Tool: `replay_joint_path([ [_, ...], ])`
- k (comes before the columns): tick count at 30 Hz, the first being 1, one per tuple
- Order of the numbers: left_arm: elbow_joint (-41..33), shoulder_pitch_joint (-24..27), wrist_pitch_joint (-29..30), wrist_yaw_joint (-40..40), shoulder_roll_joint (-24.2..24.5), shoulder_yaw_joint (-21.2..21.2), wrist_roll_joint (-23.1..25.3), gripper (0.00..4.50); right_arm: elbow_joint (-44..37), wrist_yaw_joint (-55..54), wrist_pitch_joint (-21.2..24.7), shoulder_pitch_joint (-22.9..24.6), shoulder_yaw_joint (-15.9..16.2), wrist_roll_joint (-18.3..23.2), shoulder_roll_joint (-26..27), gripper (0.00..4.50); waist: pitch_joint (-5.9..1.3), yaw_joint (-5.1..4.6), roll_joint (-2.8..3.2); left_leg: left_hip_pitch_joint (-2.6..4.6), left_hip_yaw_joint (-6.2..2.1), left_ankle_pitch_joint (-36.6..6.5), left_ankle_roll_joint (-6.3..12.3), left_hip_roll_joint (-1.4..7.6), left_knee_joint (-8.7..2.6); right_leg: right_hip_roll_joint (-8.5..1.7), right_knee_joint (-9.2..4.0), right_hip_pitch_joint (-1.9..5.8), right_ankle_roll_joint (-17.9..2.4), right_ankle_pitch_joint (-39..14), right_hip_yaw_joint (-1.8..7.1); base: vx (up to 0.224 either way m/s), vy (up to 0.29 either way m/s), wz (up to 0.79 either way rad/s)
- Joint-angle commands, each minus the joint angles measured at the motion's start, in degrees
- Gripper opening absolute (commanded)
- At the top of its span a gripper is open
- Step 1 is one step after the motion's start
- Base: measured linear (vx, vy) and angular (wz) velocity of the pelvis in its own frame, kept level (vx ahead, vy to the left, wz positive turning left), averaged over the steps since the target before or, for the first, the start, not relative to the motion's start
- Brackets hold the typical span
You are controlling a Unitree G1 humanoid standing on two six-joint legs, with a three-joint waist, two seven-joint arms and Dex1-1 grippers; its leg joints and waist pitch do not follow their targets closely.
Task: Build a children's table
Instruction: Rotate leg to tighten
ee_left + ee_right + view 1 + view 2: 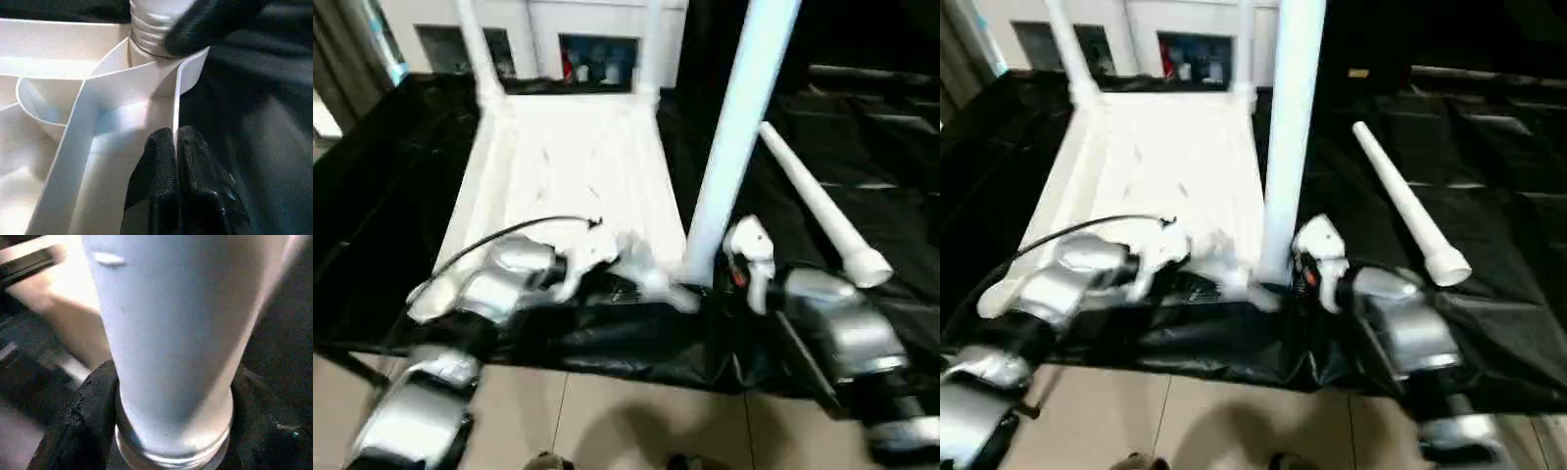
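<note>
Indoor robot test area or lab: work surface draped in black sheeting (862,147), pale tiled floor (607,421), white cabinet with dark panes (597,59) behind.

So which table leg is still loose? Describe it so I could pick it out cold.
Start at the upturned white plastic table top on the black sheeting. To its right, apart from it, a long white tapered tubular leg lies flat on the sheeting. The other legs in view stand upright at the top's corners; this one lies down, untouched.
</note>
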Motion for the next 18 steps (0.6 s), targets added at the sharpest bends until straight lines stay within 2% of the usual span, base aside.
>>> replay_joint_path([
  [1, 1.3, -1.8, 1.5, 5.9, -2.4, 0.8, 0.3, 0.00, 4.0, -6.9, 3.5, 0.7, -0.7, -1.3, 2.3, 2.74, -3.67, -0.08, -0.48, 0.55, -0.65, -10.6, 1.79, 1.06, -4.21, -3.06, -4.41, 3.14, -11.3, -17.7, 2.33, 0.000, 0.000, 0.00],
  [2, 2.3, -2.5, 2.0, 8.2, -3.8, 0.7, 0.8, 0.00, 5.0, -9.9, 4.0, 0.2, -1.4, -1.2, 3.9, 2.74, -3.54, -0.28, -0.19, 0.84, -0.57, -11.3, 1.61, 1.00, -4.14, -3.09, -4.72, 2.72, -11.1, -18.7, 2.43, 0.000, 0.000, 0.00],
  [3, 3.7, -3.4, 2.7, 11.4, -5.8, 0.9, 1.2, 0.00, 6.3, -13.7, 4.2, -0.5, -2.0, -1.6, 5.8, 2.74, -3.64, -0.54, -0.43, 0.59, -0.63, -11.4, 1.50, 0.79, -4.12, -3.07, -4.78, 2.93, -10.6, -19.5, 2.33, 0.000, 0.000, 0.00],
  [4, 4.8, -4.1, 3.1, 13.9, -7.3, 1.0, 1.4, 0.00, 7.4, -16.6, 4.3, -1.2, -2.3, -2.0, 7.3, 2.74, -3.66, -0.46, -0.37, 0.73, -0.69, -11.5, 1.37, 0.85, -4.17, -3.05, -4.93, 2.82, -10.2, -20.2, 2.29, 0.000, 0.000, 0.00],
  [5, 5.6, -4.7, 3.2, 15.5, -8.7, 0.9, 1.6, 0.00, 8.3, -18.4, 4.3, -1.9, -2.2, -2.3, 8.6, 2.74, -3.61, -0.42, 0.23, 0.87, -0.72, -11.7, 1.34, 0.85, -4.20, -3.07, -5.00, 2.69, -10.2, -20.1, 2.31, 0.000, 0.000, 0.00],
  [6, 6.6, -5.3, 3.1, 16.7, -9.7, 0.9, 1.8, 0.00, 9.1, -19.7, 4.2, -2.4, -2.0, -2.9, 9.6, 2.74, -3.55, -0.61, -0.10, 0.61, -0.74, -12.1, 1.50, 0.74, -4.31, -2.89, -5.11, 2.83, -10.0, -20.0, 2.16, 0.000, 0.000, 0.00],
  [8, 7.4, -6.2, 2.8, 17.5, -11.5, 0.4, 2.2, 0.00, 10.1, -19.6, 3.0, -3.4, 0.0, -4.3, 11.1, 2.74, -3.67, -0.58, -0.12, 0.70, -0.78, -12.3, 1.59, 0.74, -4.24, -2.97, -5.13, 2.85, -9.7, -19.9, 2.16, 0.000, 0.000, 0.00],
  [9, 7.5, -6.3, 2.8, 17.5, -11.9, 0.3, 2.2, 0.00, 10.1, -18.7, 1.9, -3.6, 0.6, -4.4, 11.3, 3.09, -3.69, -0.60, 0.28, 0.65, -0.81, -12.1, 1.58, 0.82, -4.30, -2.90, -5.01, 2.90, -10.3, -17.9, 2.16, 0.000, 0.000, 0.00],
  [11, 7.1, -6.2, 2.2, 16.2, -11.8, 0.0, 2.3, 0.00, 9.5, -16.7, 0.4, -3.8, 0.8, -3.7, 11.4, 3.44, -3.75, -0.53, 0.22, 0.58, -0.75, -12.1, 2.18, 0.78, -4.24, -2.98, -4.89, 3.06, -10.9, -16.2, 2.20, 0.000, 0.000, 0.00],
  [15, 6.0, -5.4, 0.8, 12.9, -10.3, -0.4, 1.7, 0.00, 8.8, -14.5, -0.7, -4.2, 0.4, -3.0, 10.3, 3.79, -3.76, -0.63, 0.25, 0.39, -0.81, -11.6, 3.12, 0.89, -4.30, -2.98, -4.57, 3.25, -12.0, -14.2, 2.14, 0.000, 0.000, 0.00],
  [17, 4.7, -4.1, -1.0, 8.8, -8.1, -0.8, 1.5, 0.00, 7.4, -9.2, -2.6, -3.9, 1.6, -3.2, 7.3, 3.79, -3.77, -0.60, 0.21, 0.36, -0.89, -12.1, 3.30, 0.91, -4.33, -3.05, -4.61, 3.35, -12.0, -14.7, 2.08, 0.000, 0.000, 0.00],
  [18, 4.2, -3.6, -1.4, 7.4, -7.3, -0.9, 1.3, 0.00, 6.4, -6.4, -2.9, -3.4, 2.3, -3.1, 5.8, 3.79, -3.88, -0.67, -0.03, 0.02, -0.96, -11.4, 3.74, 0.91, -4.25, -3.16, -4.41, 3.69, -12.0, -13.9, 2.08, 0.000, 0.000, 0.00],
])
